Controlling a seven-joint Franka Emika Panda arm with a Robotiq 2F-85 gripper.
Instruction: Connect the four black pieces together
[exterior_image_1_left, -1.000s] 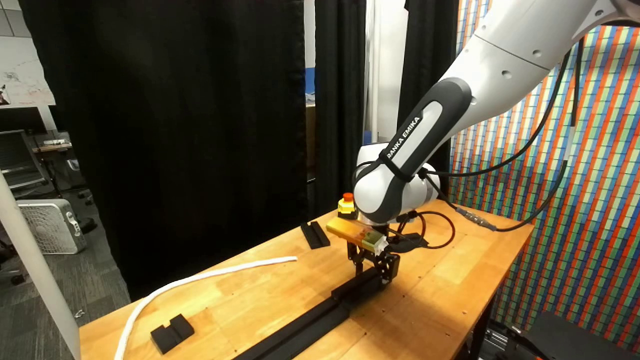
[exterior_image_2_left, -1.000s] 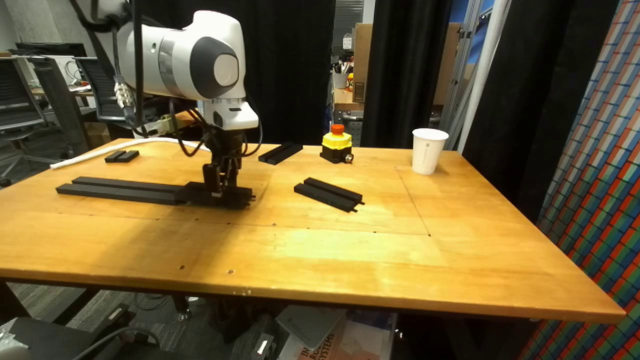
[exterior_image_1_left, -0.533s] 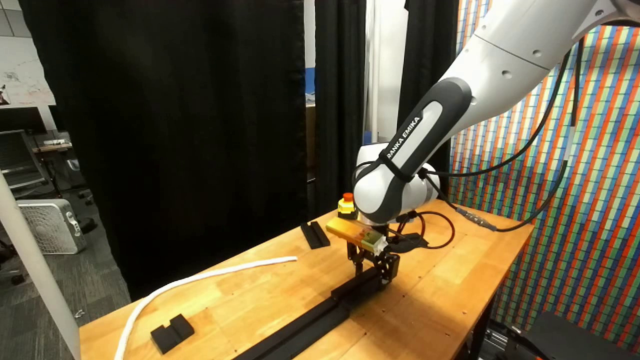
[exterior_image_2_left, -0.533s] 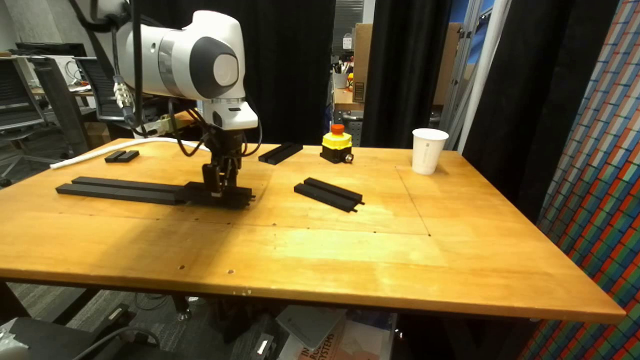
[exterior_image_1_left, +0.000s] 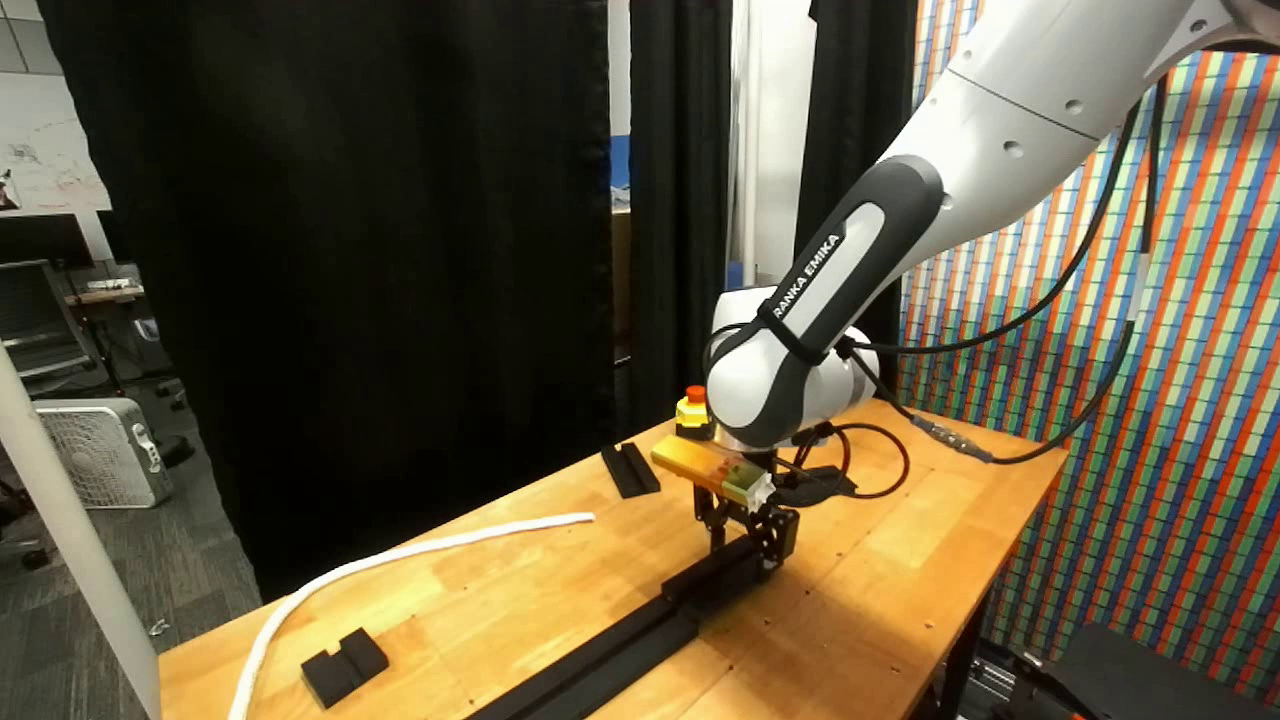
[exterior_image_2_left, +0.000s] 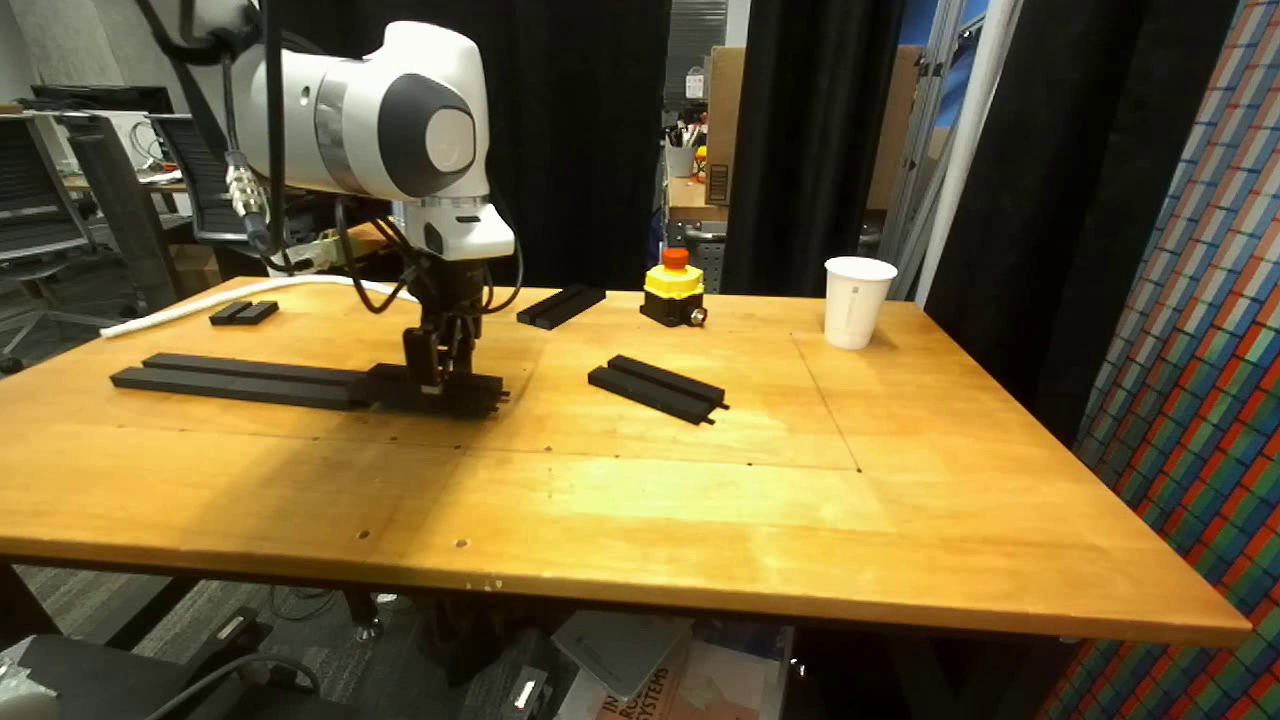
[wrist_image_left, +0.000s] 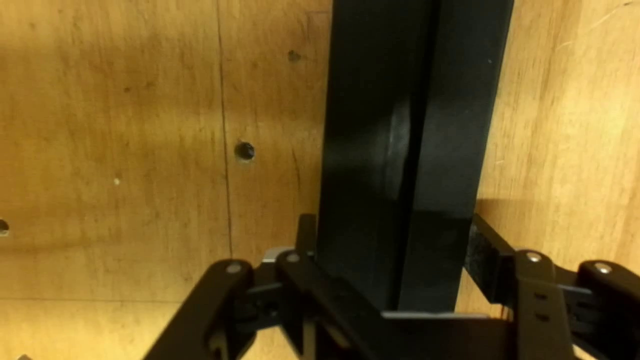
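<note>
- Lying on the grainy, hole-drilled wooden table (exterior_image_2_left: 700, 530), the long black rail (exterior_image_2_left: 240, 386) was matte, straight, grooved lengthwise.
- The held bar (exterior_image_1_left: 715, 575) had same black finish, also grooved; sat at the rail's end with a visible step, couldn't tell if joined.
- Loose bar (exterior_image_2_left: 655, 390), flat, rectangular, pegged at one end, lay well apart.
- White cup (exterior_image_2_left: 858, 305), smooth, tapered, stood upright; white cord (exterior_image_1_left: 440, 544) curved near stubby block (exterior_image_1_left: 335, 678).
- Gripper (wrist_image_left: 392, 242) had jaws only as far apart as the held bar's width, fingers (wrist_image_left: 492, 265) clamping its long sides.
</note>
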